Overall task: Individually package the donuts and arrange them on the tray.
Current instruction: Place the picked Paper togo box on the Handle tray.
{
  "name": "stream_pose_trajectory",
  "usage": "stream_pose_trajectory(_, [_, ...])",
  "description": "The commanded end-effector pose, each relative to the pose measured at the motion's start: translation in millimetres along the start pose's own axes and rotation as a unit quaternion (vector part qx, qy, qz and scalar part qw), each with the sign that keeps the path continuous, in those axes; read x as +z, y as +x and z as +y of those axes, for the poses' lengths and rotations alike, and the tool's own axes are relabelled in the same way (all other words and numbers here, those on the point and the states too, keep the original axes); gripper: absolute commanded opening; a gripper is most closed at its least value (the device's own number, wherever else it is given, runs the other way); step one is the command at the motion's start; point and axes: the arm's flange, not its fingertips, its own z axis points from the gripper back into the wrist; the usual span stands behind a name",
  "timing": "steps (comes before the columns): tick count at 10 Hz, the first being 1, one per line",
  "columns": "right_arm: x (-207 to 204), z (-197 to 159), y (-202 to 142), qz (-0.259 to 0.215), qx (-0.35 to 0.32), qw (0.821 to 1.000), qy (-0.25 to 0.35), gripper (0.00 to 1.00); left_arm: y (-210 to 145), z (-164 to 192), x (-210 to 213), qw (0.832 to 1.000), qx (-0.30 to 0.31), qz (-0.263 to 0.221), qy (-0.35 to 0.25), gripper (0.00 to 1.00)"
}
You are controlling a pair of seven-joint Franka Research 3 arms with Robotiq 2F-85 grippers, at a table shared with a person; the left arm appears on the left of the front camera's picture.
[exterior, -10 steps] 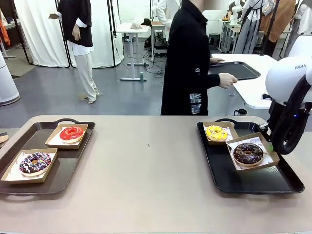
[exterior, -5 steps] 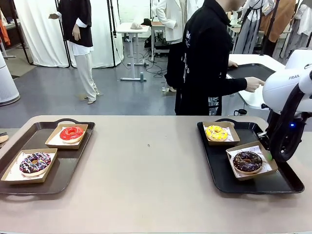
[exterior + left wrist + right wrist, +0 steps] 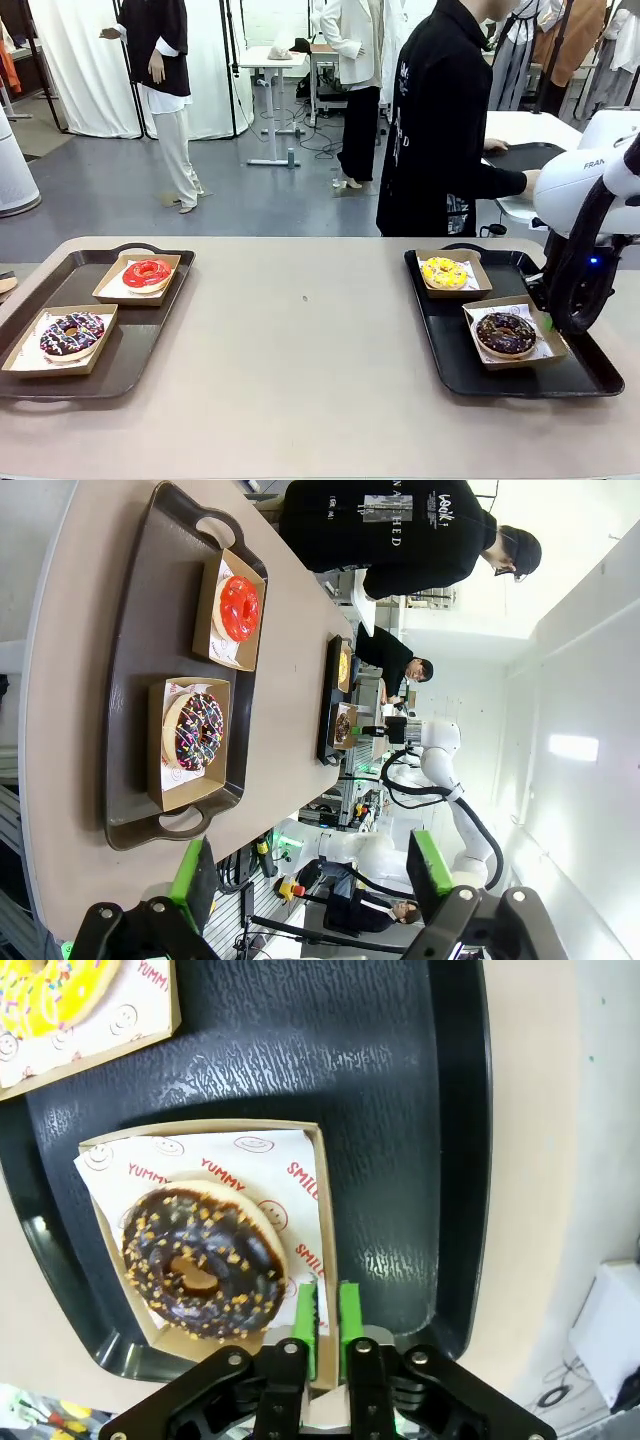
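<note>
While pinching the box wall, right gripper [image 3: 328, 1320] points downward.

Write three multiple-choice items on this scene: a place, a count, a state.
1. The yellow donut shares the right-hand tray with: A) the chocolate donut B) a green donut C) no other donut.
2. Donuts on the left-hand tray: A) one B) two C) three.
3. Fingers of the left gripper are: A) clamped on a donut B) clamped on a tray C) apart, empty.
1A, they lie side by side; 2B, red donut and purple donut; 3C, wide gap in the left wrist view.
</note>
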Motion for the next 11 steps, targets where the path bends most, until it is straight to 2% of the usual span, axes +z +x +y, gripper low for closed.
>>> stream_pose_trajectory(1, [5,2,3,-0.007,-0.007,1.000,0.017,0.98,-2,-1,1,1.000,-0.001,-0.002,0.000,1.00])
stream_pose_trajectory(4, [12,-1,0,-0.006,-0.012,1.000,0.018,1.00,-2,-1,1,1.000,-0.001,-0.002,0.000,1.00])
stream_pose_trajectory(5, [15,-3,-1,-0.003,-0.007,1.000,0.016,0.94,-2,-1,1,1.000,-0.001,-0.002,0.000,1.00])
stream_pose_trajectory(6, [17,-3,-3,0.002,-0.001,1.000,0.015,0.64,-2,-1,1,1.000,-0.001,-0.002,0.000,1.00])
stream_pose_trajectory(7, [18,-4,-4,0.005,0.003,1.000,0.011,1.00,-2,-1,1,1.000,-0.001,-0.002,0.000,1.00])
stream_pose_trajectory(8, [19,-4,-4,0.007,0.009,1.000,0.005,0.84,-2,-1,1,1.000,-0.001,-0.002,0.000,1.00])
stream_pose_trajectory(9, [19,-5,-4,0.010,0.009,1.000,0.001,1.00,-2,-1,1,1.000,-0.001,-0.002,0.000,1.00])
stream_pose_trajectory(10, [21,-4,0,0.034,-0.052,0.997,-0.045,1.00,-2,-1,1,1.000,-0.001,-0.002,0.000,1.00])
stream_pose_trajectory(11, [14,-2,-5,0.003,-0.001,1.000,0.005,1.00,-2,-1,1,1.000,-0.001,-0.002,0.000,1.00])
